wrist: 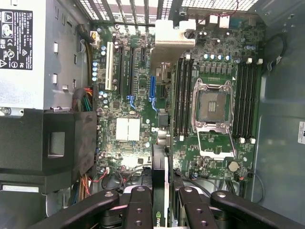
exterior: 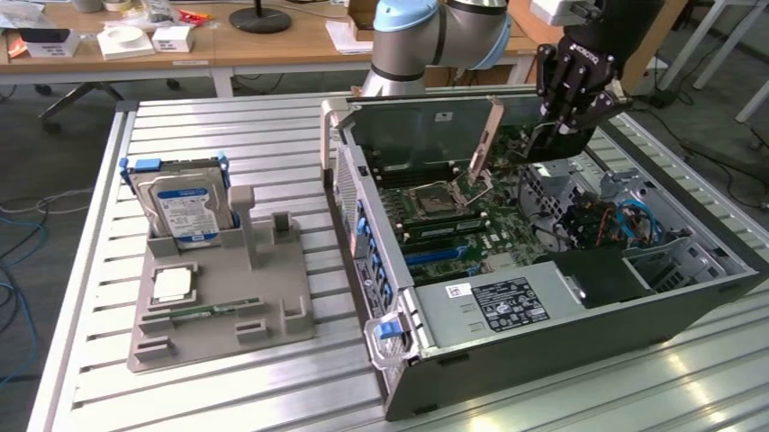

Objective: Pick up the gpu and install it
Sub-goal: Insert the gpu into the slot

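Now the gripper [wrist: 162, 193] is pinched on the gpu [wrist: 159, 210], its black jointed fingers [wrist: 138, 205] pressed against both flat faces of the card. In the wrist view I get the card edge-on: a thin dark strip with a small green mark near the fingers. It hangs over the green motherboard [wrist: 128, 95], on a line between the long expansion slots [wrist: 119, 67] and a bank of memory slots [wrist: 183, 95]. I cannot tell whether its lower edge touches the board.

In the exterior view the tool sits over the far side of the open computer case [exterior: 577, 333], a dark metal box lying on its side. Near the gripper is the square, metal-framed CPU socket [wrist: 212, 105]. A silver power supply [exterior: 505, 301] with a printed label fills the case's near end. A thin brownish strip [exterior: 485, 144] leans just to the exterior view's left of the gripper; I cannot make out what it is.

Well apart, on the exterior view's left, a silver hard drive [exterior: 183, 207] with a blue label stands upright in a grey moulded holder [exterior: 216, 306]. Both rest on a table [exterior: 240, 126] of ribbed aluminium slats.
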